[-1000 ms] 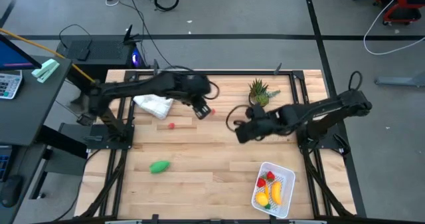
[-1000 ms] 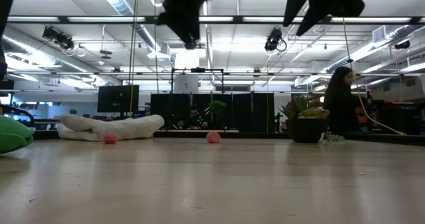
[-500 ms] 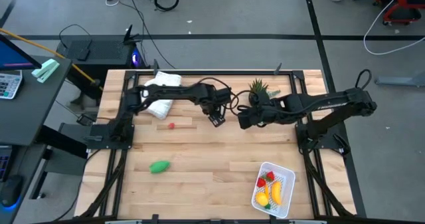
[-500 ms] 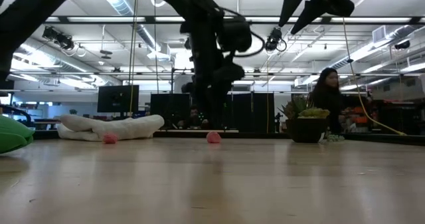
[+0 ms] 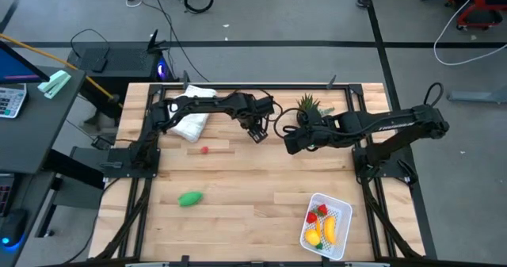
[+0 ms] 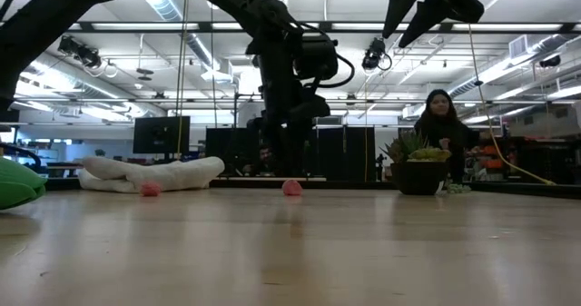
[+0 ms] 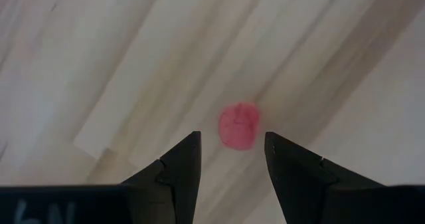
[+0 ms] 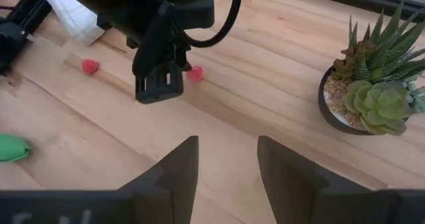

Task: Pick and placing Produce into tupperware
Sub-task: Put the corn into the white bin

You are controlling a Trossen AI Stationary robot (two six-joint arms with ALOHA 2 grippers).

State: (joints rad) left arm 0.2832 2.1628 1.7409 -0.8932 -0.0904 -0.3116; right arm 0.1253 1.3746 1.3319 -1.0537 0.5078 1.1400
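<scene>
Nearest the front edge of the wooden worktop [image 5: 238, 188]: a white tupperware [image 5: 325, 225] at the right corner, with a yellow banana [image 5: 329, 229], a small yellow-orange piece [image 5: 314, 237] and red pieces [image 5: 316, 214] lying inside on its mesh base. To the left, well apart from it, a green oblong piece [image 5: 190, 198] alone on the wood.

Farther back, left of centre, a small red round piece [image 5: 204, 149] lying on the boards. Beyond that, near the middle, the left tool [image 5: 254, 132] low over the worktop, fingers spread, tips set to either side of another red round piece [image 7: 238, 125], apart from it and not pinching it. Seen from table height, that piece [image 6: 291, 187] resting on the wood directly under the dark arm.

Just right of it, the right tool [image 5: 291, 143] raised above the worktop, fingers spread, holding nothing.

At the back: a potted plant [image 5: 309, 109] right of centre, a crumpled white cloth [image 5: 188, 116] toward the left corner. Beyond the worktop, a person [image 6: 438, 129] in the room behind the plant.
</scene>
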